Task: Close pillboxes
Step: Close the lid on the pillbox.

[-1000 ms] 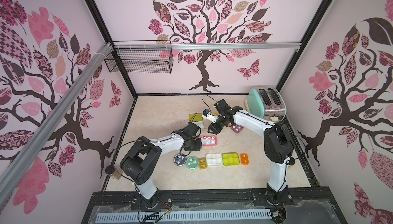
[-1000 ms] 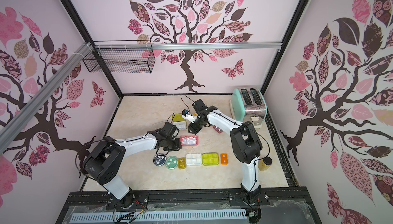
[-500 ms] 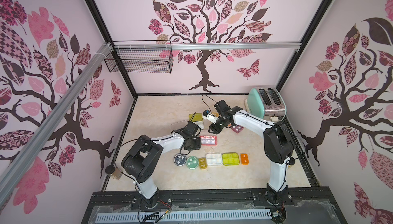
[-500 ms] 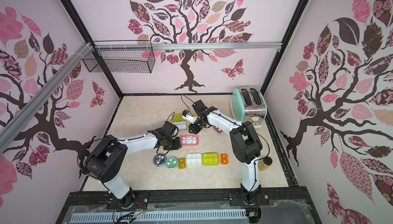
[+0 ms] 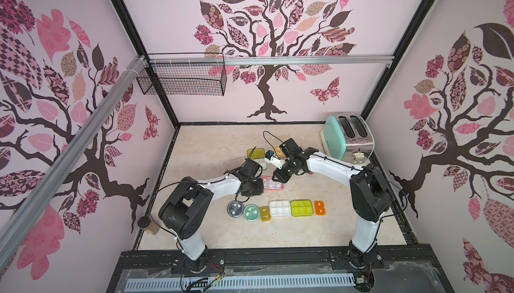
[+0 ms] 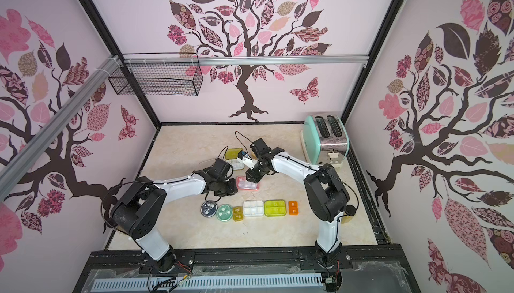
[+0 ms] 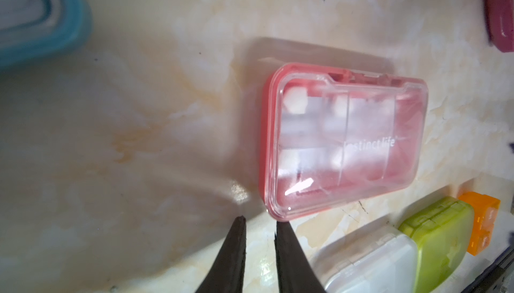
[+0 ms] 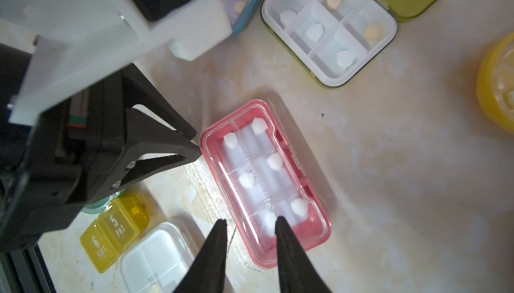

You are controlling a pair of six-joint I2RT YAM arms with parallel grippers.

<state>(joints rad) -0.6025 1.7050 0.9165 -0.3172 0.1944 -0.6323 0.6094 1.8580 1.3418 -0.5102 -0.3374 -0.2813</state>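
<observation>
The left pincer point(image 7: 260, 220) is low over the desk point(image 7: 111, 138). Its tips stand a narrow gap apart with nothing between them, and one tip is right at a corner of the pink pillbox point(image 7: 342, 141). That box lies flat mid-desk with its clear lid down over white pills. The right pincer point(image 8: 249, 222) hangs over its other end, slightly parted and empty. Nearer the front, a row of shut pillboxes point(image 5: 279, 208) runs from navy round to orange.
</observation>
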